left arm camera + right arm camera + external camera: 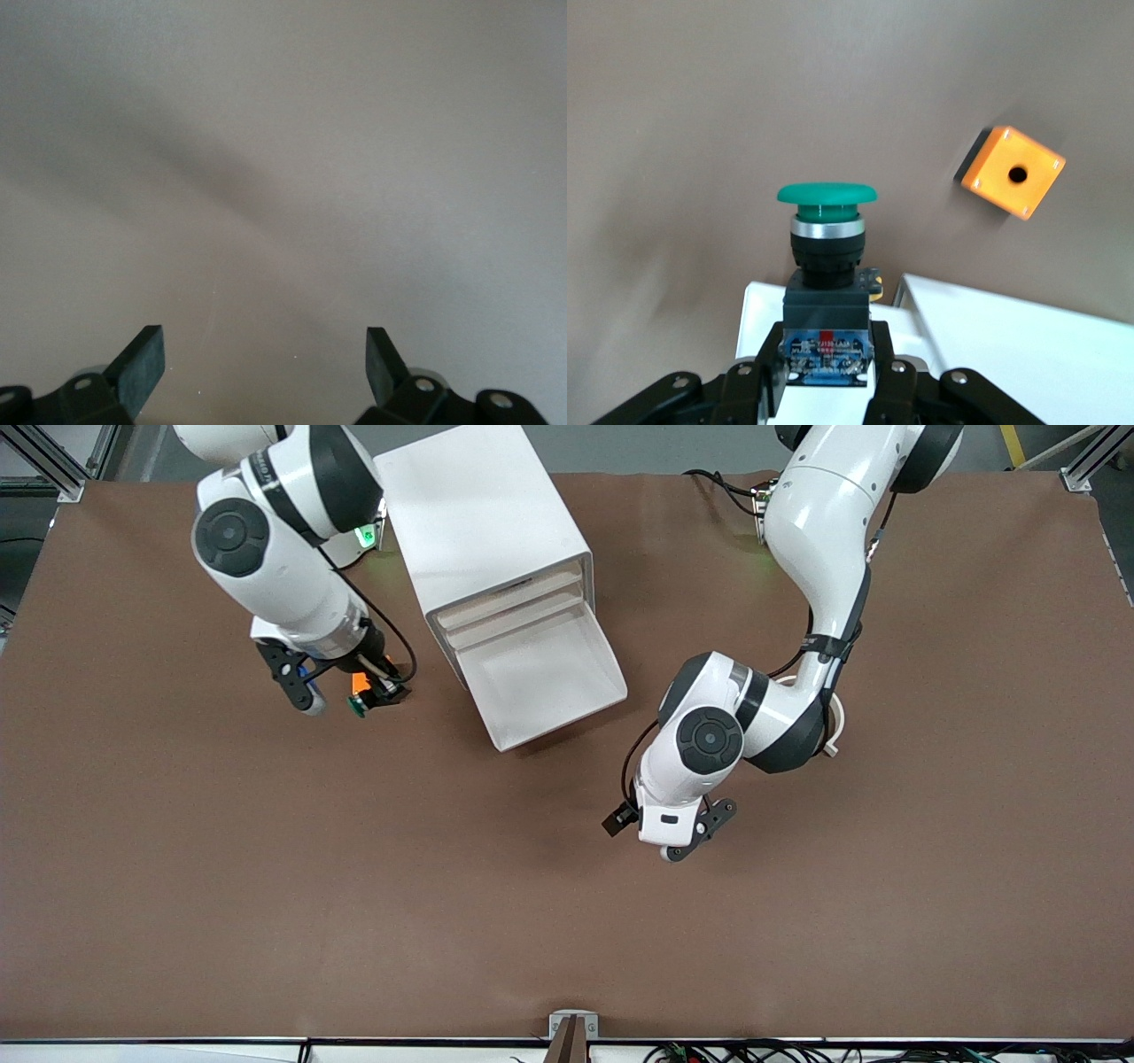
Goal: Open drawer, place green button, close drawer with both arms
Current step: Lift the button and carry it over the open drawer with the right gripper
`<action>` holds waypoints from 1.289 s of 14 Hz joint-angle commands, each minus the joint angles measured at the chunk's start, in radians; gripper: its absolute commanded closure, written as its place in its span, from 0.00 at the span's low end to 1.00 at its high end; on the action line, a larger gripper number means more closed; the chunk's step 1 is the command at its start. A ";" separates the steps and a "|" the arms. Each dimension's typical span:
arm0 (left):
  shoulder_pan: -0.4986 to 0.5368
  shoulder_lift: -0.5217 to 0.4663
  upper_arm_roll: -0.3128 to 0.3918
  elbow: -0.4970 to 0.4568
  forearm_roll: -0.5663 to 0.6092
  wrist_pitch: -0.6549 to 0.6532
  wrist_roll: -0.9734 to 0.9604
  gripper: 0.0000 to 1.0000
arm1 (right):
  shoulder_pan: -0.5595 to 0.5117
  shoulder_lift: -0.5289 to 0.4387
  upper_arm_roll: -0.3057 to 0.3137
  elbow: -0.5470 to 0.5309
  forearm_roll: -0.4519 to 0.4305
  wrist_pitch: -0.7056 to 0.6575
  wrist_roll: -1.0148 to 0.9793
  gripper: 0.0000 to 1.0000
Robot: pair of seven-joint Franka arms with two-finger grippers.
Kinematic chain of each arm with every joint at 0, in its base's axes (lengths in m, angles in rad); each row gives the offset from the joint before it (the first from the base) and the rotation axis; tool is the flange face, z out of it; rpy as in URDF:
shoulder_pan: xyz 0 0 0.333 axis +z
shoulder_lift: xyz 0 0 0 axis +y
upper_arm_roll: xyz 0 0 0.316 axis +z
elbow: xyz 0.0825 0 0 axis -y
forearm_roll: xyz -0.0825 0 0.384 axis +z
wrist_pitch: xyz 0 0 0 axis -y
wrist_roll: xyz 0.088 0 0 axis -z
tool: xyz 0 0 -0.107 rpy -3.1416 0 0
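Observation:
The lowest drawer [549, 682] of the white cabinet [483, 522] stands pulled out and holds nothing. My right gripper [379, 693] [827, 359] is shut on the dark body of the button [359, 706] [827, 266]. The button's green cap points away from the fingers. It hangs over the table toward the right arm's end from the cabinet. My left gripper [660, 834] [263, 354] is open with nothing between its fingers. It hangs over bare table toward the left arm's end from the drawer.
An orange cube with a hole [360, 682] [1013, 171] lies on the brown table [266, 886] right beside the held button. The cabinet stands at an angle, its drawer fronts turned toward the left arm's end and the front camera.

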 commanded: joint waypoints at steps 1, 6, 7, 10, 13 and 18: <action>-0.011 0.000 0.007 -0.021 0.014 0.015 -0.007 0.00 | 0.097 0.057 -0.012 0.011 0.014 0.058 0.128 1.00; -0.017 0.002 0.008 -0.032 0.019 0.004 -0.011 0.00 | 0.212 0.143 -0.012 0.013 0.014 0.221 0.272 1.00; -0.017 0.002 0.010 -0.032 0.022 0.004 -0.013 0.00 | 0.237 0.164 -0.012 0.014 0.012 0.259 0.309 1.00; -0.018 -0.001 0.010 -0.060 0.037 0.004 -0.014 0.00 | 0.267 0.216 -0.012 0.026 0.014 0.287 0.325 1.00; -0.043 -0.001 0.008 -0.060 0.045 0.004 -0.010 0.00 | 0.309 0.267 -0.012 0.042 0.015 0.284 0.325 1.00; -0.084 0.002 0.001 -0.060 0.029 0.004 -0.008 0.00 | 0.338 0.368 -0.012 0.123 0.017 0.284 0.381 1.00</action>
